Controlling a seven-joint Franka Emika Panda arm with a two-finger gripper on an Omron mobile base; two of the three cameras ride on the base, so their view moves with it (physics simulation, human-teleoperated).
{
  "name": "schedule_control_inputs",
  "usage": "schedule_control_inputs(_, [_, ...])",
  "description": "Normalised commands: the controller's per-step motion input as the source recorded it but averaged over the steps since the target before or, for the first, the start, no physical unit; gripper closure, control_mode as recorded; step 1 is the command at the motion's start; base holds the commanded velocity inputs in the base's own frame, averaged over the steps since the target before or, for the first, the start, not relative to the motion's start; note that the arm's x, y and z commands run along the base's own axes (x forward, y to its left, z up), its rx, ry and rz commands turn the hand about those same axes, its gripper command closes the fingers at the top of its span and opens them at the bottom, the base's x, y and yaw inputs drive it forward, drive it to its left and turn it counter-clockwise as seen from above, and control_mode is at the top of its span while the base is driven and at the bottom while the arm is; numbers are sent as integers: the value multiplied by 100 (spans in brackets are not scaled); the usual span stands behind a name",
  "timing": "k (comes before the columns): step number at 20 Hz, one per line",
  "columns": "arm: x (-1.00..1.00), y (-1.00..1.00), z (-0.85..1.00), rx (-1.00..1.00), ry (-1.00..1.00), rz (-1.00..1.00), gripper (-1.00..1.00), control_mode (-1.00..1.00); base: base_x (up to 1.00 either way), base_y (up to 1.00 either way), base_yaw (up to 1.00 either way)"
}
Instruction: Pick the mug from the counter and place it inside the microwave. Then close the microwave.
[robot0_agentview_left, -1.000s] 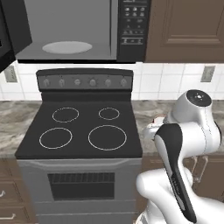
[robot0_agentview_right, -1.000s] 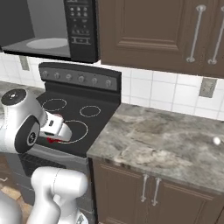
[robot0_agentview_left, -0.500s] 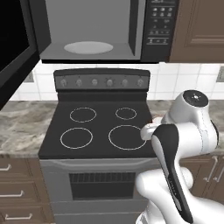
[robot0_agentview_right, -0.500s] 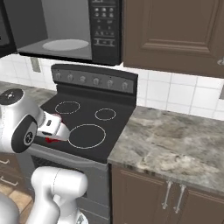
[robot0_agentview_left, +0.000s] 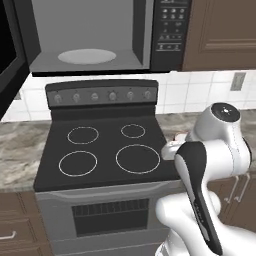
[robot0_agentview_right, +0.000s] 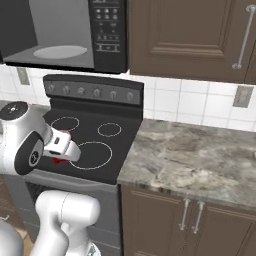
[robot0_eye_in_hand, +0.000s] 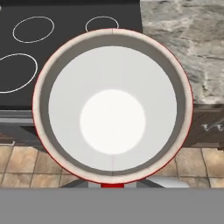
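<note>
The red mug, seen from above with its white inside, hangs in my gripper, which is shut on it. It is held in front of the black stove, and a bit of its red body shows under the hand. My own arm mostly hides the hand in the left base view. The microwave is mounted above the stove with its cavity open and its white turntable bare. Its dark door stands swung out at the left. The marbled counter lies to the right.
A knob panel runs along the back of the stove. Dark wooden upper cabinets hang right of the microwave. Wall sockets sit on the white tile. Cabinet doors with handles are below the counter.
The whole picture has shifted with the base: stove and microwave still look about the same size. The mug stays in the shut gripper, high in front of the stove.
</note>
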Motion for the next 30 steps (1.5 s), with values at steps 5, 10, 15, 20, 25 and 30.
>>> schedule_control_inputs(5, [0,0,0,0,0,0,100,100,4,65,-11])
schedule_control_inputs(10, [0,0,0,0,0,0,100,100,24,43,-5])
schedule_control_inputs(15, [0,0,0,0,0,0,100,100,44,25,0])
schedule_control_inputs(20, [0,0,0,0,0,0,100,100,40,36,0])
schedule_control_inputs(25, [0,0,0,0,0,0,100,100,-8,41,0])
schedule_control_inputs(30, [0,0,0,0,0,0,100,100,-4,21,0])
